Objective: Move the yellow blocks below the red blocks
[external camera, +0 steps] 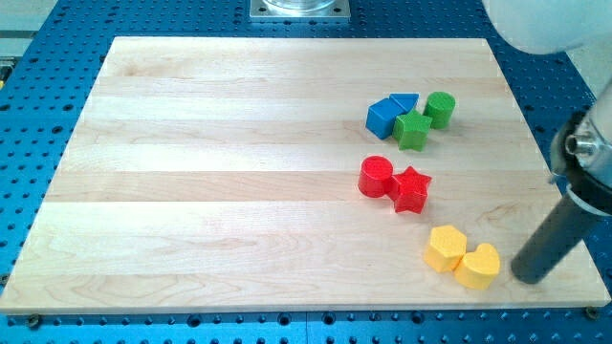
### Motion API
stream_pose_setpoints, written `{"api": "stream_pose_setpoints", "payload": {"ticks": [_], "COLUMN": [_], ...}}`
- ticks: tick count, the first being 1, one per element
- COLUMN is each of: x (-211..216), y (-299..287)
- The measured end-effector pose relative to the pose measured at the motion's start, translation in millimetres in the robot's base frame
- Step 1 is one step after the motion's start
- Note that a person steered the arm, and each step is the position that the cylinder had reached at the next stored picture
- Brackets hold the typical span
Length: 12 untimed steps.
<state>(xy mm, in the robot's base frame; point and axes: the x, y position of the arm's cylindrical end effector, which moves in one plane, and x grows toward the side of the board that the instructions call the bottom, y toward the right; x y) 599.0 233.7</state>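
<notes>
A red cylinder (376,177) and a red star (412,188) touch each other right of the board's middle. Below them, near the bottom right corner, a yellow hexagon (446,247) and a yellow heart (477,266) sit side by side, touching. My tip (529,277) rests on the board just to the right of the yellow heart, a small gap apart from it. The dark rod slants up to the right from the tip.
A blue cube (383,118), a blue triangle (404,100), a green star (412,130) and a green cylinder (440,108) cluster at the upper right. The wooden board (191,191) lies on a blue perforated table. The board's right edge is close to my tip.
</notes>
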Motion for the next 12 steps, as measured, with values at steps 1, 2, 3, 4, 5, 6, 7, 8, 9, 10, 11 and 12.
{"api": "stream_pose_setpoints", "payload": {"ticks": [1,2,3,4,5,6,7,8,9,10,11,12], "x": [20,18,-4,-26,-38,-44,-40,-8,19,19,17,-8], "y": [-1,-28,-46,-60,-67,-75,-57,-30,-27,-62,-89,-89]}}
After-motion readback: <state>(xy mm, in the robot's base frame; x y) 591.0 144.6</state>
